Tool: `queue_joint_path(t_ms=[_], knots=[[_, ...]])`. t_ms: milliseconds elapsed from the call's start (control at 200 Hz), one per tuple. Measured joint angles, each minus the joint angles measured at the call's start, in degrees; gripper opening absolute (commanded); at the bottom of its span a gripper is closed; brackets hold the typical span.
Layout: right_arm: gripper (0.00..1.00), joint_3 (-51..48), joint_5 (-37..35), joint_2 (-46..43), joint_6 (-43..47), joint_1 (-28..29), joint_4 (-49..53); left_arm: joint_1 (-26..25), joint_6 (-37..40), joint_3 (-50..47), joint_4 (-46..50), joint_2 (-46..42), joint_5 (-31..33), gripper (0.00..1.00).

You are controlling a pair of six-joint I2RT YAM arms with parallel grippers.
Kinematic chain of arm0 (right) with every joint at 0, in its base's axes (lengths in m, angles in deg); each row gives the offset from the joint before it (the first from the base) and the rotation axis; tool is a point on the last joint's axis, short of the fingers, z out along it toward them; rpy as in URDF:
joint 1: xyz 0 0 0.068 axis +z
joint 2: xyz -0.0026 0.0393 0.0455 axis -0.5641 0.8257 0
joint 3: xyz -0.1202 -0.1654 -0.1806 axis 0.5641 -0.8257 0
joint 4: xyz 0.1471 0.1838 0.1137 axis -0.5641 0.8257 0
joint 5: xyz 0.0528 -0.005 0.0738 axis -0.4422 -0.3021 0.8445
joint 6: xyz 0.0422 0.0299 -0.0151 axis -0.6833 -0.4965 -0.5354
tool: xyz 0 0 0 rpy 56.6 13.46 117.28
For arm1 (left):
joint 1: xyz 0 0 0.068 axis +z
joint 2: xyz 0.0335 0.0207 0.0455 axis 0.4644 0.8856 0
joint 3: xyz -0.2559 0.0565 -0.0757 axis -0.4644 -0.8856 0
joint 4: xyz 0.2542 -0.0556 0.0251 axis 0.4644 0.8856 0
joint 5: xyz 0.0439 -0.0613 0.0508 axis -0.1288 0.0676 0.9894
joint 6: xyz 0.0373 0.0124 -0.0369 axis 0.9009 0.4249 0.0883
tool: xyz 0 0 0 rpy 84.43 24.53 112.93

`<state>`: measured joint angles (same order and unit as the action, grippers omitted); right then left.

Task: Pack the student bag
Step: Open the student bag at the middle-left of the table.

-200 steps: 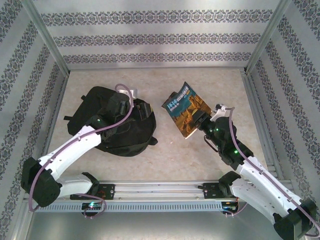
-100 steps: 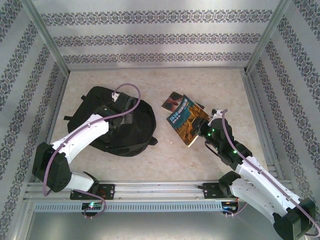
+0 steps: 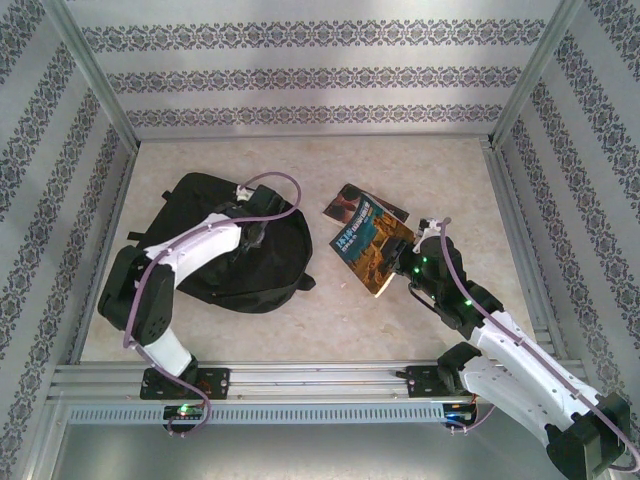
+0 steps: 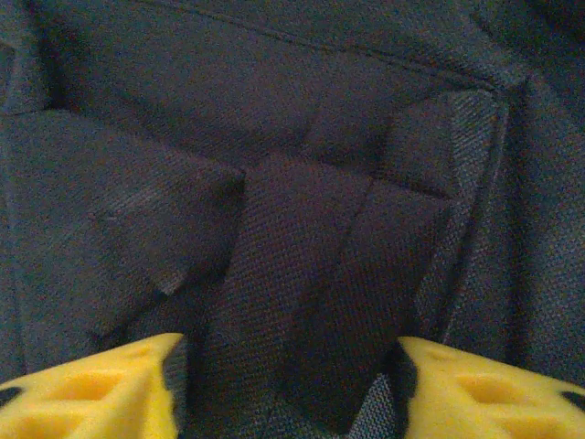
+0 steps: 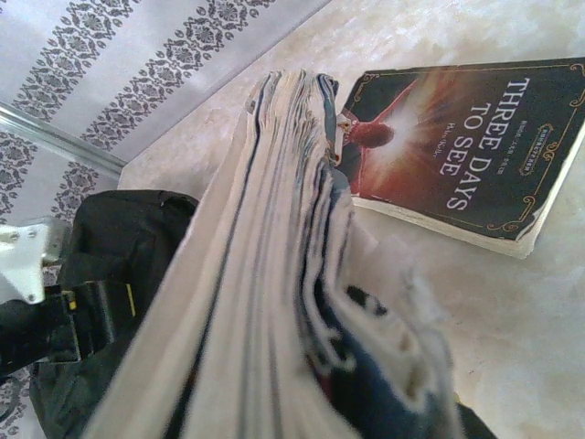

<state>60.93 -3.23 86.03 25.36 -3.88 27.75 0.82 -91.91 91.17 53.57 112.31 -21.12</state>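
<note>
Left claw [image 4: 291,384] spread wide over the student bag [image 3: 210,200] at left; right claw [image 3: 402,262] clenched on a blue book [image 3: 368,245], apparently tilted above a second book [image 5: 466,155] on the surface [image 3: 420,170]

You have the bag [image 3: 268,268] left of centre in the top view: black soft fabric, lying flat and slumped, straps poking out at its left and near-right edges. Close up, its weave [image 4: 292,137] is creased into overlapping folds.

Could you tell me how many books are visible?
2: a held book in the right gripper, a dark book flat on the table. The student bag may hide more.
</note>
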Motion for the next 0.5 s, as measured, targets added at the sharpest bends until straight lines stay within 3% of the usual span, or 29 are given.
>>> queue_joint_path(t_ms=[70, 125, 315, 505], knots=[[0.00, 0.00, 0.46, 0.00, 0.07, -0.13, 0.00, 0.44, 0.17, 0.00, -0.22, 0.74, -1.09, 0.13], [0.00, 0.00, 0.94, 0.02, 0.17, -0.35, 0.00, 0.85, 0.20, 0.00, -0.28, 0.79, -2.03, 0.00], [0.00, 0.00, 1.66, 0.00, 0.48, -0.35, 0.02, 3.32, 0.42, 0.07, -0.39, -0.26, -4.44, 0.00], [0.00, 1.42, 3.41, 1.20, 1.44, -0.35, 0.55, 3.80, 0.42, 0.90, 1.49, -6.73, -7.52, 0.00]])
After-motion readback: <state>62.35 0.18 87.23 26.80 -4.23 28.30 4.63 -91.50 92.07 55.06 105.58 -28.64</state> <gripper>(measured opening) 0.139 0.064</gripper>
